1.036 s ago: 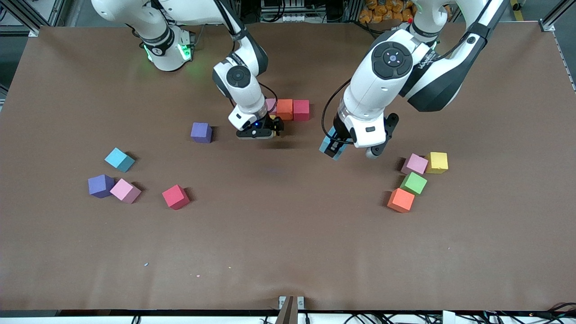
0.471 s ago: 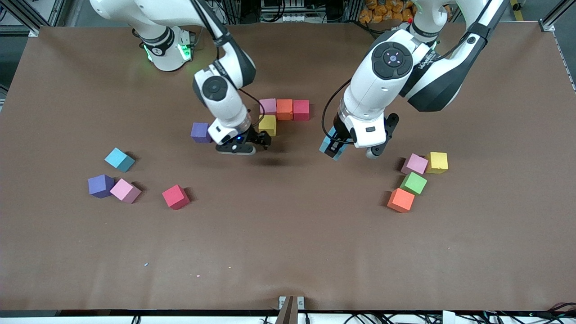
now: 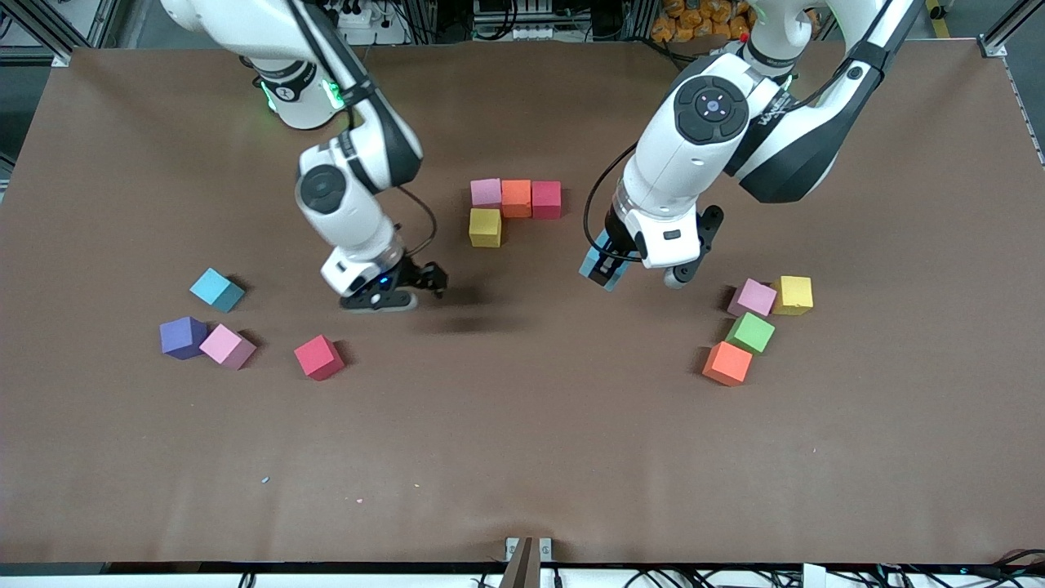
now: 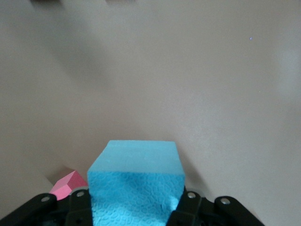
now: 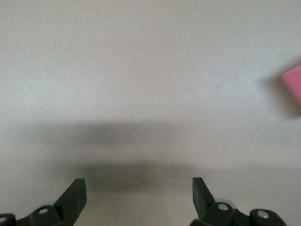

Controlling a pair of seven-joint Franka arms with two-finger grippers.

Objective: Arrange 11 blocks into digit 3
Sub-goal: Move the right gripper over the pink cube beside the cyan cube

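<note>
readable text: none on any view
blocks: plain faces, no letters or numbers
left arm (image 3: 759, 122): a line of dark print runs along the white link near the round cap, too small to read
table (image 3: 522, 457): no labels or marks that can be read

Both arms wear glossy white shells with black joint bands and round dark caps. Green lights glow at the right arm's base. Black cables loop along each wrist. The right hand (image 3: 408, 290) and left hand (image 3: 606, 273) are black, with screw heads showing.
</note>
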